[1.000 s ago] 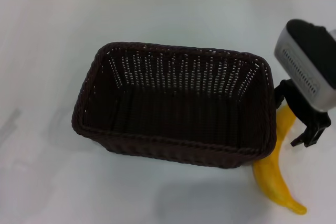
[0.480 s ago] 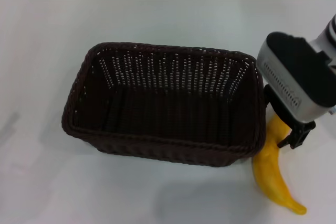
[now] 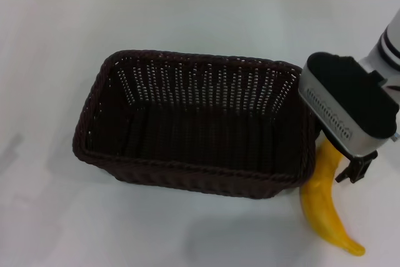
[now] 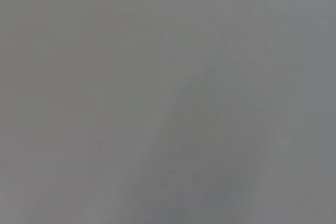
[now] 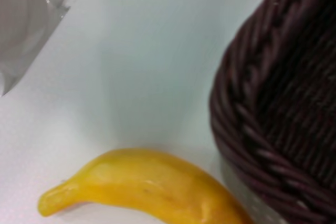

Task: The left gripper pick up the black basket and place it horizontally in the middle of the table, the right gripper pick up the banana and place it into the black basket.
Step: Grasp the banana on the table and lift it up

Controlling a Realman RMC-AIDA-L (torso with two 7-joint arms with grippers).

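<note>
Your black basket [image 3: 194, 132] sits lengthwise across the middle of the white table [image 3: 56, 42], open side up, with nothing inside it. The banana [image 3: 326, 207] lies on the table just beside the basket's right end, its near tip curving away to the right; in the right wrist view the banana [image 5: 152, 187] lies just beside the woven basket wall [image 5: 278, 103]. Your right gripper [image 3: 347, 166] hangs over the banana's far end, next to the basket's right rim, under its silver-grey housing [image 3: 340, 107]. Only one black finger shows, so you cannot tell whether its jaws stand apart or together. The left gripper is out of sight; its wrist view shows only blank grey.
</note>
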